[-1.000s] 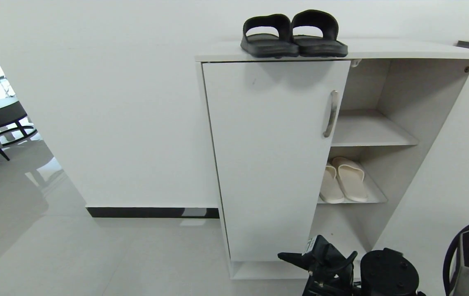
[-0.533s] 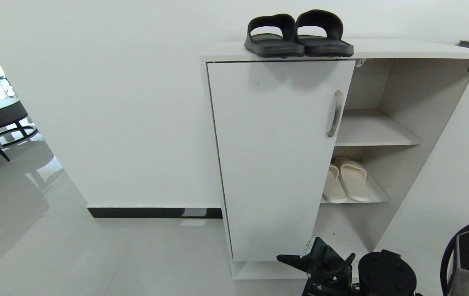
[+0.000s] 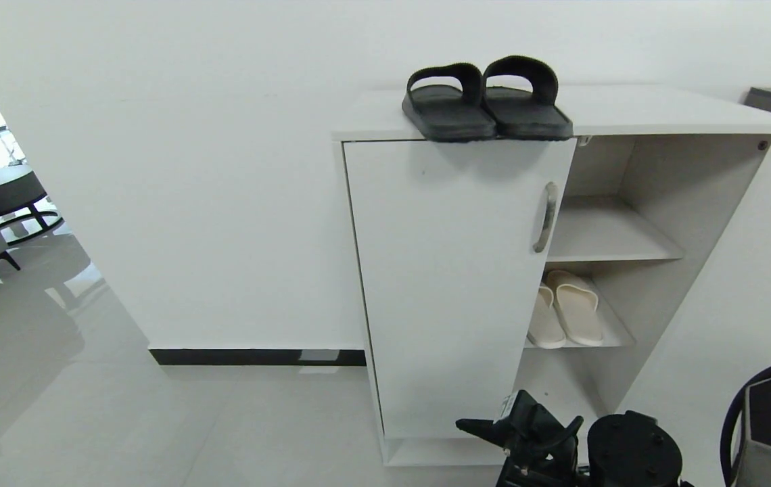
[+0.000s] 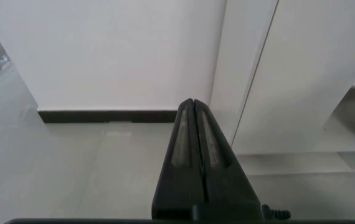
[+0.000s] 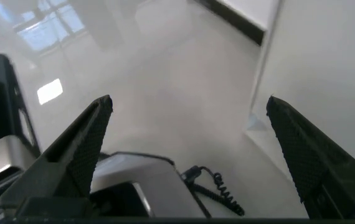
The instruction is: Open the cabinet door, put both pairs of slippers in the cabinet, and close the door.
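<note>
My left gripper [image 4: 194, 134] shut on nothing, right gripper [image 5: 189, 102] wide and empty, the black slippers [image 3: 487, 108] sit well above both jaws on the cabinet top [image 3: 663, 108] — likely light, bendy; I'd pinch the straps [image 3: 443, 76].

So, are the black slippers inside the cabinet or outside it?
Outside. The black slippers sit on the cabinet top, while the beige slippers lie on a shelf inside.
</note>
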Motion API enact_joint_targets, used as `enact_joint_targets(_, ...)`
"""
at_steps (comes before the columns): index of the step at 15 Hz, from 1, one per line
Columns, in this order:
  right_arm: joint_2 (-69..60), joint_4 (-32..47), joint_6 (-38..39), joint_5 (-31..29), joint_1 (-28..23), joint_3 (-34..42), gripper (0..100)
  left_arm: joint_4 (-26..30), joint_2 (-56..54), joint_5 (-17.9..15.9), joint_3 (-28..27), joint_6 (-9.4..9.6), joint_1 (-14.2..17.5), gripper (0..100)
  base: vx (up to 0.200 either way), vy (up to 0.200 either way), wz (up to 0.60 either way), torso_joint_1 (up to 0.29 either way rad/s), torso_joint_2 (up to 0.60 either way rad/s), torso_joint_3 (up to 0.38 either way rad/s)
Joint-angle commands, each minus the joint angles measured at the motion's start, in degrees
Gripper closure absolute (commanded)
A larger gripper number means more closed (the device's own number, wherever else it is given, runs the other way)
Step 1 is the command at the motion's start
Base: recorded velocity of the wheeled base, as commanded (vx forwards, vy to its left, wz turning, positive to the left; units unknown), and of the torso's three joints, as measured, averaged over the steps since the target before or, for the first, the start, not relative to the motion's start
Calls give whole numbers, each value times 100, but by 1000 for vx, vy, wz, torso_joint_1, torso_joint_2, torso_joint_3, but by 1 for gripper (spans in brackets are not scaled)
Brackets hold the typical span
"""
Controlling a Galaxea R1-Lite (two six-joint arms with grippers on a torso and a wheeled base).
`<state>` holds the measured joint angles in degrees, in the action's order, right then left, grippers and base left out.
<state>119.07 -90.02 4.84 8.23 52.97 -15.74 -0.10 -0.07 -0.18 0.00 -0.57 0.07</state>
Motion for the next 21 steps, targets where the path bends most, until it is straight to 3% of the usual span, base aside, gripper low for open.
enact_joint_targets(1,11,2,-1,3,-6,1,0,1,7,1,0,-4,1,100,0,0,0,149,-540,-300)
enact_joint_targets(21,91,2,-18,-5,-6,1,0,1,7,9,0,-39,1,100,0,0,0,214,-498,-286)
